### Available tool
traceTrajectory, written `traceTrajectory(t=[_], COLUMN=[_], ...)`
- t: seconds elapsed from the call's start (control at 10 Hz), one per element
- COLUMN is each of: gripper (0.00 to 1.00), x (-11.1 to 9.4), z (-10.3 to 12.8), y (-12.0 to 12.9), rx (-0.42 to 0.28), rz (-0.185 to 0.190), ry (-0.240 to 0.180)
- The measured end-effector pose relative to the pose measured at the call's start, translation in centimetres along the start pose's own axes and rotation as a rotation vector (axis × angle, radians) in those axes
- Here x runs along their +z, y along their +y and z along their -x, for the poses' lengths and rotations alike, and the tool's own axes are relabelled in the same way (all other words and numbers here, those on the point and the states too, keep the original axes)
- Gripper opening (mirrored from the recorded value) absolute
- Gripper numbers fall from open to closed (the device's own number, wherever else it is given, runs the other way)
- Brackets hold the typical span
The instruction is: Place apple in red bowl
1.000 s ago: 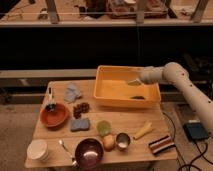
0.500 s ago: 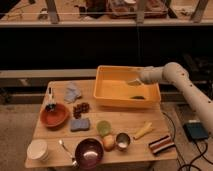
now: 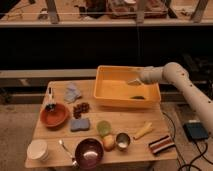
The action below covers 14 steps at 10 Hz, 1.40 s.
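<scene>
The apple (image 3: 108, 142), small and yellow-orange, lies near the table's front edge between a shiny purple bowl (image 3: 89, 151) and a small metal cup (image 3: 122, 140). At the table's left stands the red bowl (image 3: 54, 116), shallow and terracotta-coloured, with the brush's dark head just inside its back edge. My gripper (image 3: 134, 81) hangs over the yellow bin (image 3: 125, 75) at the back of the table, reaching in from the right on the white arm (image 3: 172, 75). It is far from both the apple and the red bowl, and I see nothing in it.
A pale green round object (image 3: 104, 128), blue sponge (image 3: 79, 124), grapes (image 3: 81, 107), crumpled cloth (image 3: 72, 92), brush (image 3: 50, 101), white bowl (image 3: 37, 149), spoon (image 3: 65, 149), yellowish item (image 3: 142, 130) and striped item (image 3: 161, 144) lie about the table. A dark item (image 3: 138, 97) is in the bin.
</scene>
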Motion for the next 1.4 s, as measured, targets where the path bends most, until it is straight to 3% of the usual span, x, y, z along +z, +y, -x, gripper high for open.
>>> traceTrajectory(t=[1.4], gripper=[0.55], x=[-0.13], z=[0.02], y=[0.05], rx=[-0.005], rz=[0.006], ry=[0.011])
